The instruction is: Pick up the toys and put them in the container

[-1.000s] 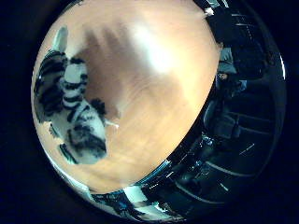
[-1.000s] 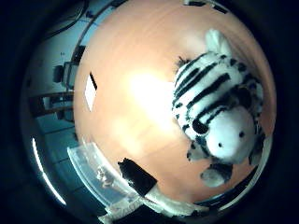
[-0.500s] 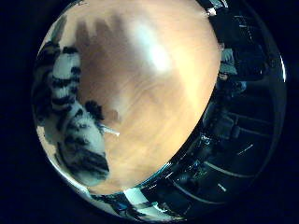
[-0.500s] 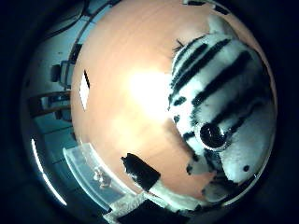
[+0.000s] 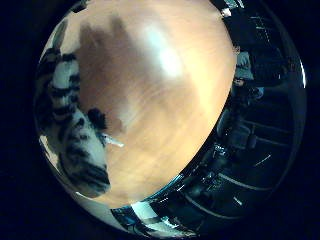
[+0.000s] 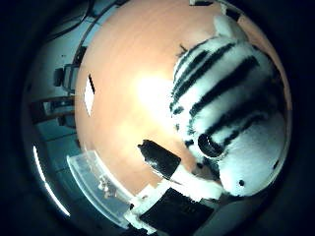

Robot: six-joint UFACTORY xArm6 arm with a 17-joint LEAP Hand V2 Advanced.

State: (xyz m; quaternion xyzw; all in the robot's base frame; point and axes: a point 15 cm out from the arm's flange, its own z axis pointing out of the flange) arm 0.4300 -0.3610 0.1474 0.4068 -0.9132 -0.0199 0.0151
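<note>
Striped plush zebra [image 6: 231, 118] closer than before

A plush zebra toy [image 6: 231, 113], white with black stripes, lies on the tabletop [image 6: 128, 98] right under the palm of the hand [image 6: 172, 196], close enough to fill much of the thumb-side view. A dark round eye and a pale muzzle show, and one pale ear. A clear plastic container [image 6: 96, 189] sits at the tabletop's edge, beyond the thumb side, well apart from the toy.
</note>
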